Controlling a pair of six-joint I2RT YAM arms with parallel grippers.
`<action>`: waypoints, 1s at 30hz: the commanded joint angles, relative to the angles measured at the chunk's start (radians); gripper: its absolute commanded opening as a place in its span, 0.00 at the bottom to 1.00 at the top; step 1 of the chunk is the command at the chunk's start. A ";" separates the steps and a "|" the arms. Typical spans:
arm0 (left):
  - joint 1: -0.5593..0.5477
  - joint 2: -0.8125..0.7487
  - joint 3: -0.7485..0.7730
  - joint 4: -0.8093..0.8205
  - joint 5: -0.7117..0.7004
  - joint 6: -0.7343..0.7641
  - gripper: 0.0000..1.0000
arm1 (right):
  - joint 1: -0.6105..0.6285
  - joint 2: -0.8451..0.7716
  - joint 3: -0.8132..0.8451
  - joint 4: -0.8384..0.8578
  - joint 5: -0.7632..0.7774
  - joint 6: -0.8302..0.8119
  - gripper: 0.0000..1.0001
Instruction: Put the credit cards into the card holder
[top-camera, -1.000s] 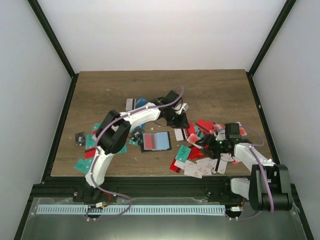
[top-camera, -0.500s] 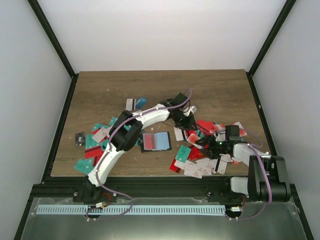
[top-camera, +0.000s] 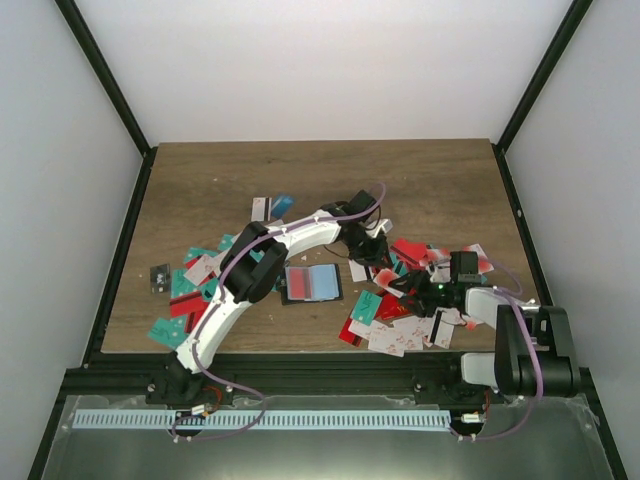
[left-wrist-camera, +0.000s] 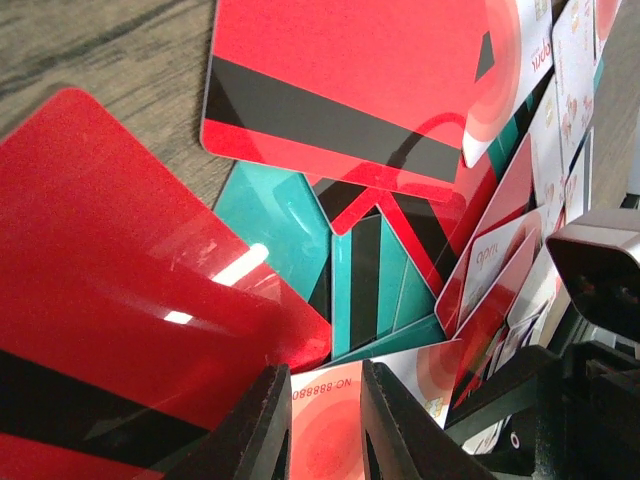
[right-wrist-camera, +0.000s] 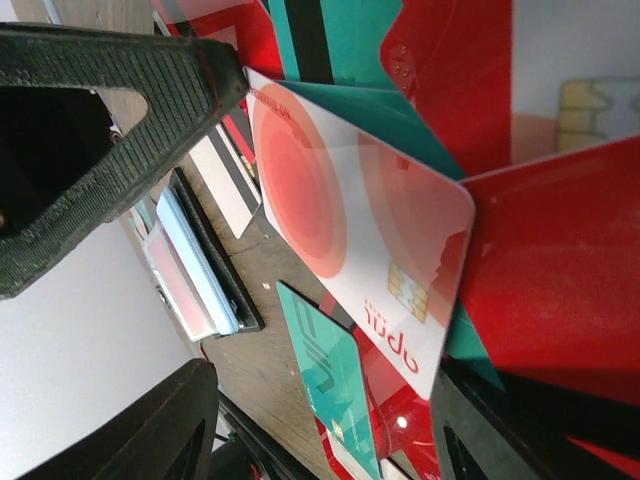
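While most of the credit cards (top-camera: 400, 325) lie loose on the table (top-camera: 440, 180), the job looks like it has hardly begun. The card holder (top-camera: 312, 283) lies open and flat, just left of the left claw (top-camera: 367, 250) and a little nearer the arm bases. Its pale blue and pink sleeves face up, and I cannot tell if any card is inside. The left claw's fingers (left-wrist-camera: 268, 420) are close together with a thin gap. A white and red card (left-wrist-camera: 322, 410) shows in that gap, but I cannot tell if it is pinched. The right claw (top-camera: 398, 284) is just right of the left claw and nearer the bases. Its fingers (right-wrist-camera: 120, 60) are wide apart, and one tip touches the corner of a white card with red rings (right-wrist-camera: 340, 220). It grips nothing that I can see. So I think nearly every card is left to do. Nearer than both claws is a thick heap, and its nearest cards sit close to the table's near edge. A second bunch of cards (top-camera: 185, 290) lies well left of the holder. The two claws are near each other, so room there is tight. Beyond the claws the wood is bare, with lots of room to move.
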 joint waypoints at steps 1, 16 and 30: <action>-0.019 0.016 -0.016 -0.035 0.004 0.042 0.22 | -0.013 0.034 -0.006 0.051 0.026 0.002 0.60; -0.041 -0.003 -0.048 -0.046 0.004 0.061 0.21 | -0.015 0.055 -0.007 0.068 0.034 -0.009 0.30; -0.031 -0.103 -0.058 -0.016 -0.017 0.020 0.22 | -0.015 0.021 0.014 0.012 -0.010 -0.024 0.01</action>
